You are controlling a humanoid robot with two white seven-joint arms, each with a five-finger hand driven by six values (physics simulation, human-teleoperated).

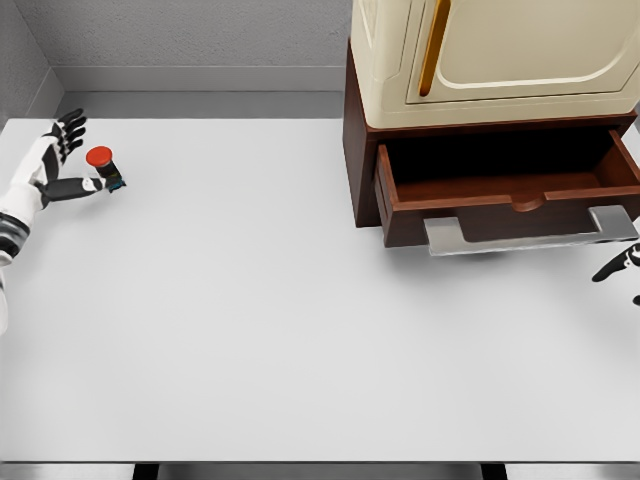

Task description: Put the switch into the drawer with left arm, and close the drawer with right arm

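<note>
Red on top and dark below, the switch point(103, 165) stands at the far left of the white table point(300, 330), a small button-capped piece with a bluish patch on its right side. It sits just beside the left hand point(62, 160), whose thumb point(75, 187) reaches toward its base from the left; whether the thumb tip actually touches it I cannot tell. The other black fingers point(68, 128) are spread and point up and away, above and left of the red cap — released, not closed around anything. The white forearm runs off the left edge.

Well apart from the switch, across a wide stretch of table, stands a brown wooden cabinet point(360, 150) at the far right. Its drawer point(500, 195) is pulled out toward the near side, the inside showing as a shallow reddish-brown tray, with a flat grey handle point(520, 235) jutting from the front panel. On top of the cabinet rests a cream-coloured box point(500, 60) with a rounded door panel and an orange vertical handle point(434, 50).

At the right edge, just below the handle's right end, only a few dark fingertips of the right hand point(622, 265) show — they look loosely extended and hold nothing, near the drawer front but apart from it.

Behind the table runs a grey wall point(200, 35).
</note>
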